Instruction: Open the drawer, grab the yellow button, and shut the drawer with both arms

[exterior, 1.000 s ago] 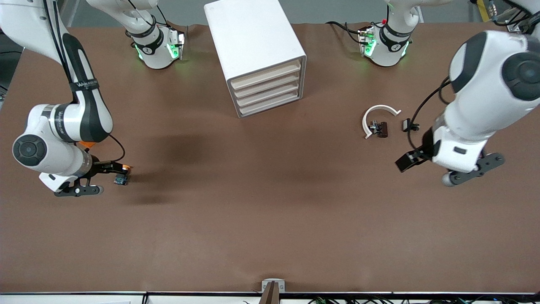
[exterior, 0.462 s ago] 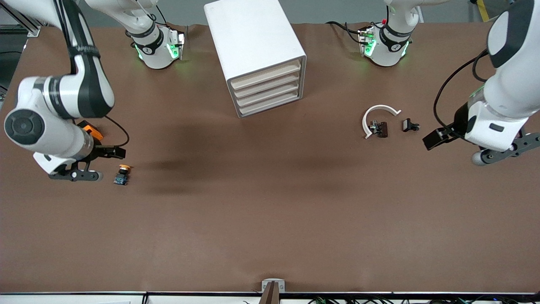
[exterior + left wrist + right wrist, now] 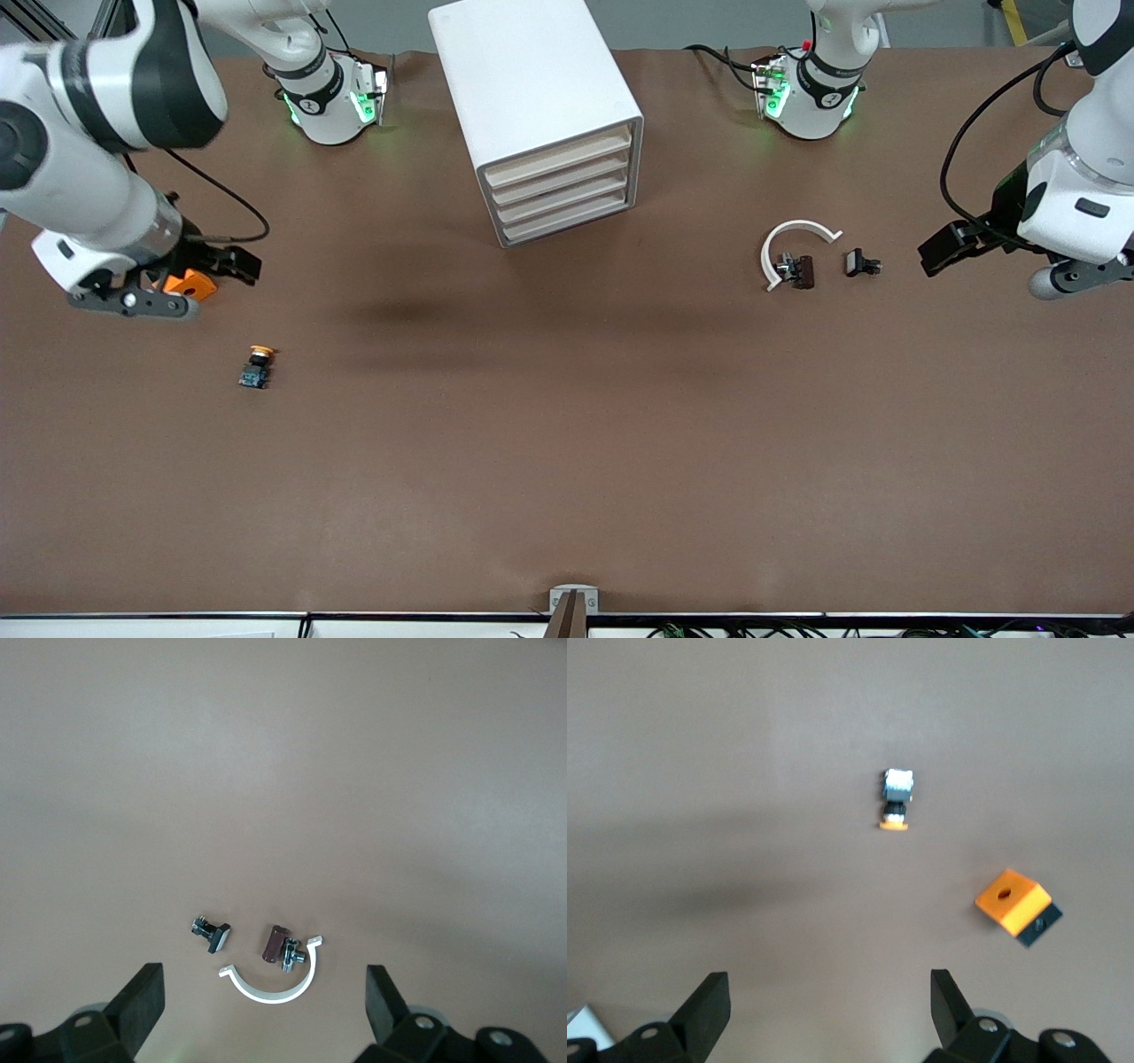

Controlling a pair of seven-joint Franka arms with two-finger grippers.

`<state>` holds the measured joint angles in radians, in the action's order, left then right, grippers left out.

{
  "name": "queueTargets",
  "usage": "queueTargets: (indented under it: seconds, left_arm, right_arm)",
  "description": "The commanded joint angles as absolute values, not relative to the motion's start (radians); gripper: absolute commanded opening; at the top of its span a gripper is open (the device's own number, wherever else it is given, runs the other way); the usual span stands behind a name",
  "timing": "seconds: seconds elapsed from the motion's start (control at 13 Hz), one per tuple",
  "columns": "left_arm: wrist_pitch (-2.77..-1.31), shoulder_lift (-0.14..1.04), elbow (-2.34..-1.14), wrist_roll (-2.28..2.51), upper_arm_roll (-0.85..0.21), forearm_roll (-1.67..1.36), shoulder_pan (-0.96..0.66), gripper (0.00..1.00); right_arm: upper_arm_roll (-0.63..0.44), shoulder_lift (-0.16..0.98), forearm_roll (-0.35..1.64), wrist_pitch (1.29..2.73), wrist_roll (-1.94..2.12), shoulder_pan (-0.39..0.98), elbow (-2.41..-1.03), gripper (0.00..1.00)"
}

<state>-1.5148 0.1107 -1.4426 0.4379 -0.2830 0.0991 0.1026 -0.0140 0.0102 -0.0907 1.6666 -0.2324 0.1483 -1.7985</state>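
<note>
The button (image 3: 257, 366), with an orange-yellow cap and a blue base, lies on the brown table toward the right arm's end, apart from both grippers. It also shows in the right wrist view (image 3: 896, 797). The white drawer cabinet (image 3: 540, 115) stands between the arm bases with all its drawers shut. My right gripper (image 3: 232, 262) is open and empty, up over the table beside the orange block (image 3: 189, 283); its jaws stand wide in its wrist view (image 3: 828, 997). My left gripper (image 3: 943, 246) is open and empty, up at the left arm's end, its jaws wide (image 3: 264, 1001).
The orange block (image 3: 1013, 900) with a black hole lies farther from the front camera than the button. A white arc (image 3: 793, 248) with a black-brown part (image 3: 800, 270) and a small black part (image 3: 859, 263) lies near the left gripper; all three show in the left wrist view (image 3: 270, 988).
My right gripper has lifted away from the button, which stays on the table, and moved toward the orange block. My left gripper has risen and drawn back toward the table's end.
</note>
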Motion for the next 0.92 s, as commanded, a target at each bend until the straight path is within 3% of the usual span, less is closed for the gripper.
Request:
queueTargets:
  seconds: [0.0, 0.54, 0.85]
  left_arm:
    - [-1.516, 0.081, -1.47, 0.359, -0.293, 0.074, 0.15, 1.0]
    - [-1.514, 0.057, -1.468, 0.241, -0.291, 0.046, 0.176, 1.0]
    - [-1.516, -0.024, -1.554, 0.181, -0.113, 0.011, 0.024, 1.0]
  right_arm:
    - [-0.02, -0.009, -0.046, 1.576, -0.227, 0.14, -1.729, 1.0]
    - [-0.029, -0.005, -0.046, 1.419, -0.193, 0.13, -1.491, 1.0]
    - [-0.035, 0.005, 0.04, 1.424, -0.193, 0.048, -1.447, 1.0]
